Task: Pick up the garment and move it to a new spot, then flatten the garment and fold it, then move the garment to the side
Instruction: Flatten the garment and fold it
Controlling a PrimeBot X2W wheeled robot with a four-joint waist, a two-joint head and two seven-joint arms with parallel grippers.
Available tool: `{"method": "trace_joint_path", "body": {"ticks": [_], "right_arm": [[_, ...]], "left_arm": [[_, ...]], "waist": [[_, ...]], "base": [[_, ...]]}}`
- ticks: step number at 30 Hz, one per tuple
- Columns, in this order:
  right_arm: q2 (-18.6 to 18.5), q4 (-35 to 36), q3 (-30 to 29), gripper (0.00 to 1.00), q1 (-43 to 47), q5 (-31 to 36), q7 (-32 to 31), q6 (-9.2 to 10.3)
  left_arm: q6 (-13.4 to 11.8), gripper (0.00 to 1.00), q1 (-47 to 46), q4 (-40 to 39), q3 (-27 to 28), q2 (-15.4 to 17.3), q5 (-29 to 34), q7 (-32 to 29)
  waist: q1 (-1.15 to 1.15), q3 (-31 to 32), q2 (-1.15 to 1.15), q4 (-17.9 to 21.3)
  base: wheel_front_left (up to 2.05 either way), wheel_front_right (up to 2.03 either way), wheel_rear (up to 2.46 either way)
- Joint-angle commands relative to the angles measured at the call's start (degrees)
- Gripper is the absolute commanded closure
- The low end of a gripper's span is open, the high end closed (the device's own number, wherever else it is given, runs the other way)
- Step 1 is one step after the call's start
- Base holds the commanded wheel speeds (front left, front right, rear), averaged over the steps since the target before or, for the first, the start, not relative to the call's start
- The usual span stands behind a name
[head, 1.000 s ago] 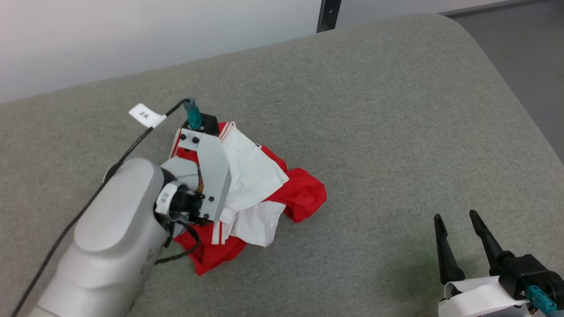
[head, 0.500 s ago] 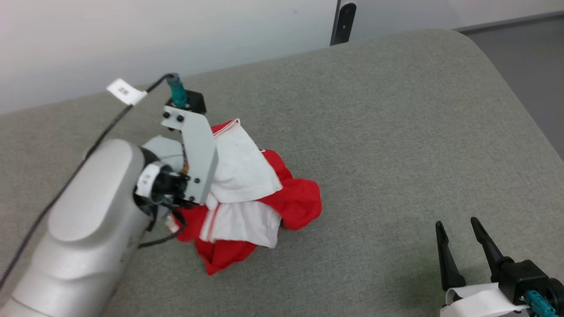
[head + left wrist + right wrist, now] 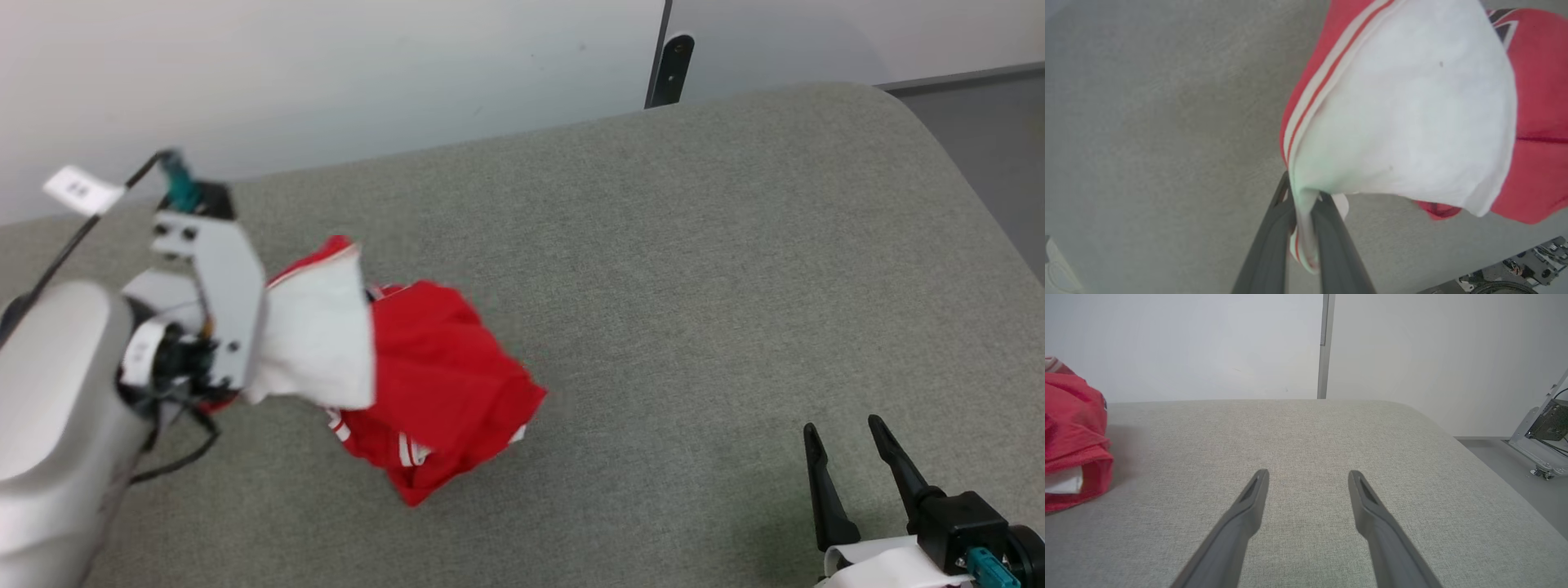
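Observation:
The garment [image 3: 424, 376] is a bunched red shirt with a white sleeve, and it hangs from my left arm over the left part of the grey padded table [image 3: 694, 245]. In the left wrist view my left gripper [image 3: 1302, 183] is shut on the striped edge of the garment's [image 3: 1404, 122] white sleeve. In the head view the wrist bracket [image 3: 216, 294] hides its fingers. My right gripper [image 3: 841, 426] rests open and holds nothing at the lower right, well away from the cloth. In the right wrist view the right gripper [image 3: 1308, 473] points across bare table, with the garment [image 3: 1073, 437] at the far left.
A white wall runs behind the table, with a dark post [image 3: 671, 69] at the back. The table's rounded right edge drops to grey floor [image 3: 996, 139]. A metal frame with cables [image 3: 1543, 437] stands on the floor to the right.
My left arm has moved left and up, pulling the garment by its sleeve so that it unrolls and hangs. The head camera has shifted too. The right gripper stays open and still.

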State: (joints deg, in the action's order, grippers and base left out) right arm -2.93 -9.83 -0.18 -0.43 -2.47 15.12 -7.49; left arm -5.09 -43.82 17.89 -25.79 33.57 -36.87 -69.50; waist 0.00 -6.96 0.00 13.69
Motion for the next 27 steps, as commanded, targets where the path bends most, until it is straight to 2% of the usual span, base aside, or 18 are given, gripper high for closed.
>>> {"method": "trace_joint_path", "body": {"ticks": [1,8,11,15,23,24,25,26,27], "right_arm": [[0.1,0.0,-0.1,0.00,0.8,0.2,0.1,0.00],[0.1,0.5,-0.5,0.00,1.1,0.6,0.1,0.00],[0.1,0.6,-0.5,0.00,1.1,0.7,0.1,0.00],[0.1,0.6,-0.6,0.00,0.5,0.7,0.1,0.00],[0.1,0.1,-0.3,0.00,-0.3,0.9,0.1,0.00],[0.1,0.0,-0.4,0.00,-0.3,0.9,0.1,0.00],[0.1,-0.1,-0.5,0.00,-0.2,1.0,0.1,0.00],[0.1,-0.2,-0.6,0.00,-0.1,1.1,0.1,0.00],[0.1,-0.3,-0.7,0.00,0.1,1.1,0.1,0.00]], "left_arm": [[-0.5,1.00,1.1,0.2,0.3,0.8,0.5,0.1],[-2.4,1.00,8.0,2.0,1.5,6.5,0.6,0.0],[-3.4,1.00,11.4,2.8,1.8,7.9,0.6,0.5],[-4.9,1.00,15.6,4.0,2.5,7.3,-0.8,1.8],[-5.3,1.00,20.8,6.3,2.1,4.2,-2.9,4.2],[-5.4,0.96,21.0,6.5,2.2,3.8,-3.3,4.3],[-5.3,0.84,20.9,6.4,2.3,3.4,-3.6,4.7],[-5.1,0.62,20.5,6.1,2.5,3.2,-3.8,5.2],[-5.1,0.11,20.0,5.8,2.8,3.0,-3.9,6.0]], "waist": [[0.00,0.1,0.00,-0.1],[0.00,-0.6,0.00,-0.2],[0.00,-1.0,0.00,-0.3],[0.00,-1.6,0.00,-0.4],[0.00,-1.9,0.00,-0.8],[0.00,-1.9,0.00,-0.9],[0.00,-1.7,0.00,-1.1],[0.00,-1.5,0.00,-1.3],[0.00,-1.3,0.00,-1.5]], "base": [[0.00,0.00,0.00],[0.00,0.00,0.00],[0.00,0.00,0.00],[0.00,0.00,0.00],[0.00,0.00,0.00],[0.00,0.00,0.00],[0.00,0.00,0.00],[0.00,0.00,0.00],[0.00,0.00,0.00]]}}
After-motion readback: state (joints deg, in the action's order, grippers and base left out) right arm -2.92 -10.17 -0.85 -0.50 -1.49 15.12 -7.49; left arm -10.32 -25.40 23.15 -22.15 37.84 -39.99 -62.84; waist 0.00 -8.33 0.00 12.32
